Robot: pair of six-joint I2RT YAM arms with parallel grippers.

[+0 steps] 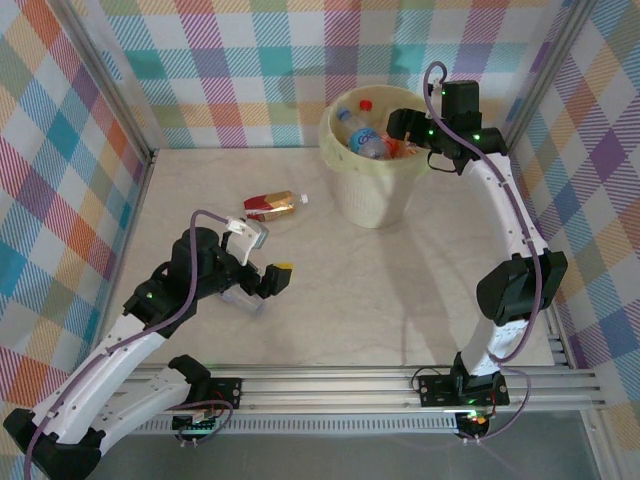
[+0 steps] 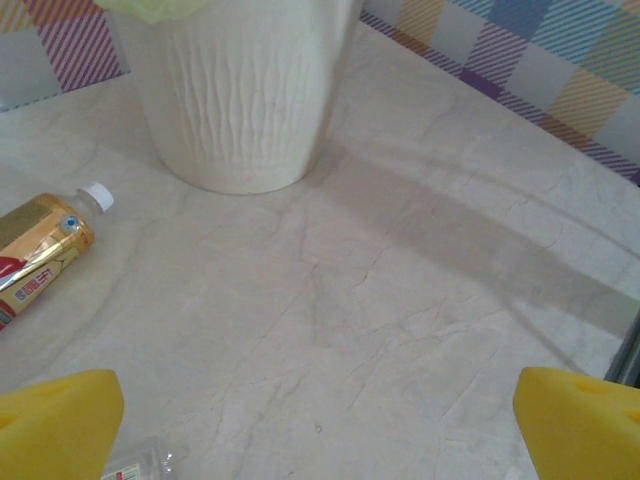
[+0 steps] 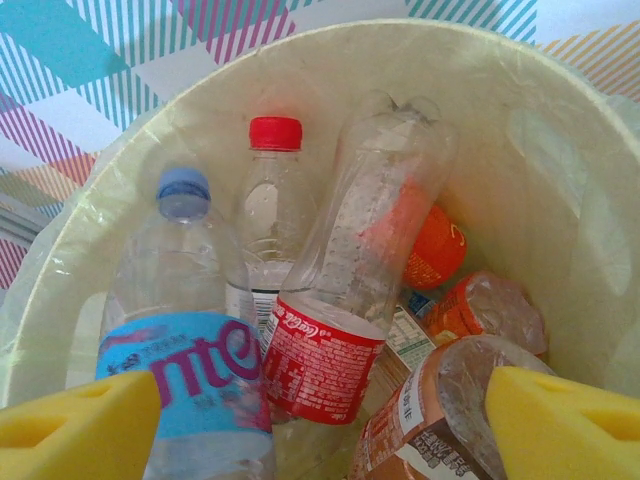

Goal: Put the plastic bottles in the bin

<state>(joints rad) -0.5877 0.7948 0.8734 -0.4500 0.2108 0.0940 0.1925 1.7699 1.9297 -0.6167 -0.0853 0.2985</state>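
The bin, a pale cream bucket, stands at the back of the table with several plastic bottles inside. My right gripper hangs over its rim. In the right wrist view this gripper is open, its yellow pads wide apart above a red-label bottle, a blue-label bottle and a brown-label bottle; it grips none of them. A gold-and-red bottle lies on the table left of the bin. My left gripper is open above a clear bottle.
In the left wrist view, the ribbed bin wall is ahead, the gold bottle to the left, and a corner of the clear bottle by the left pad. Checked walls enclose the table. A metal rail runs along the near edge.
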